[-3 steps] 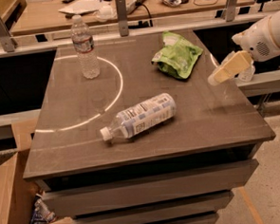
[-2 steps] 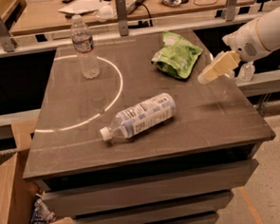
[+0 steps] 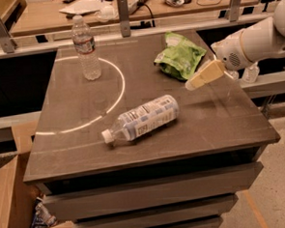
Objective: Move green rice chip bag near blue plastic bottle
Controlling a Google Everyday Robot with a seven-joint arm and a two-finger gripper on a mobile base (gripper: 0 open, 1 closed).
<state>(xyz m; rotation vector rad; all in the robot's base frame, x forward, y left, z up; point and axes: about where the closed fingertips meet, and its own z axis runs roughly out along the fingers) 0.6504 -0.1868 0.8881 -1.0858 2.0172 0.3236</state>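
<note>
The green rice chip bag (image 3: 181, 55) lies crinkled on the far right part of the dark table (image 3: 220, 116). The blue plastic bottle (image 3: 145, 118) lies on its side near the middle of the table, white cap pointing left toward the front. My gripper (image 3: 198, 80) reaches in from the right on a white arm. Its tan fingers (image 3: 205, 76) hang just right of and a little nearer than the bag, above the table and apart from the bag. It holds nothing that I can see.
A slim clear water bottle (image 3: 86, 47) stands upright at the table's far left. A pale curved line (image 3: 113, 100) runs across the tabletop. A cardboard box (image 3: 12, 191) stands on the floor at the left. A rail with metal posts (image 3: 122, 9) runs behind the table.
My gripper has moved left and slightly down, from beyond the table's right edge to close beside the green bag. The bag and both bottles have not moved.
</note>
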